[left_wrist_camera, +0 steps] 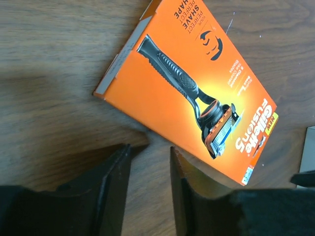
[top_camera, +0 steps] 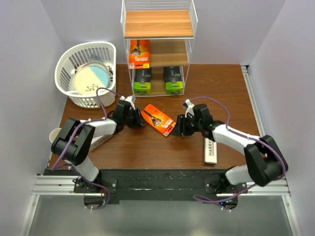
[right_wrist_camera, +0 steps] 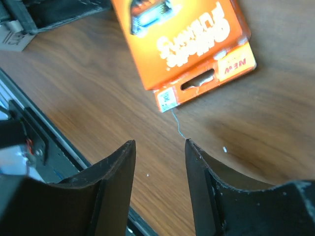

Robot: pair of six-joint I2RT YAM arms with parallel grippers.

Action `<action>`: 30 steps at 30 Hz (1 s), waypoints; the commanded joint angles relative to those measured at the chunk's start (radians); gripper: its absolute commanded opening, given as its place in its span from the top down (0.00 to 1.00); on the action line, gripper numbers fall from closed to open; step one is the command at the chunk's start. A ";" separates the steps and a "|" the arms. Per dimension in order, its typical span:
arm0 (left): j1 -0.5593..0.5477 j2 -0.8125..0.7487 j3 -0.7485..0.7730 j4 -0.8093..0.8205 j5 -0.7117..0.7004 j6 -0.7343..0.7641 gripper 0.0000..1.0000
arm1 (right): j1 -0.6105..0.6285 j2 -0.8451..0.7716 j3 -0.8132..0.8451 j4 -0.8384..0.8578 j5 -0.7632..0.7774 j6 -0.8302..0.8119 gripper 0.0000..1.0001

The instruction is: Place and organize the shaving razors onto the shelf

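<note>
Orange box (top_camera: 158, 119), flat glossy cardboard, lies on grained wooden table (top_camera: 147, 147).

Shelf (top_camera: 157, 23): three-tier white wire rack with brown wooden boards, stood upright.
Shelved orange Gillette box (top_camera: 139, 53): stood upright at the left of the shelf's middle tier.
Left black-and-green pack (top_camera: 142, 81): upright on the shelf's bottom tier.
Right black-and-green pack (top_camera: 173, 80): upright beside it, same tier.
Loose orange Gillette Fusion box (top_camera: 158, 119): lay flat, face up, diagonal, just in front of the shelf.
HARRY'S box (top_camera: 211, 151): slim, white, flat, well in front of the shelf, to its right.
</note>
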 commanded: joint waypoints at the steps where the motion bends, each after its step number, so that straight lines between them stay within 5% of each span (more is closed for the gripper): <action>1: -0.004 -0.139 -0.107 -0.009 -0.012 -0.058 0.54 | -0.034 -0.097 0.085 -0.126 0.012 -0.167 0.52; 7: -0.053 -0.224 -0.276 0.284 0.158 -0.149 0.43 | -0.108 0.001 0.171 -0.025 0.049 -0.169 0.50; 11: -0.095 -0.143 -0.258 0.382 0.185 -0.242 0.35 | -0.108 0.170 0.219 0.090 0.027 -0.097 0.39; 18: -0.106 -0.052 -0.201 0.378 0.088 -0.262 0.37 | -0.094 0.354 0.287 0.119 -0.007 -0.014 0.36; 30: -0.015 -0.050 -0.154 0.430 0.050 -0.150 0.37 | 0.079 0.293 0.189 0.125 0.013 0.069 0.37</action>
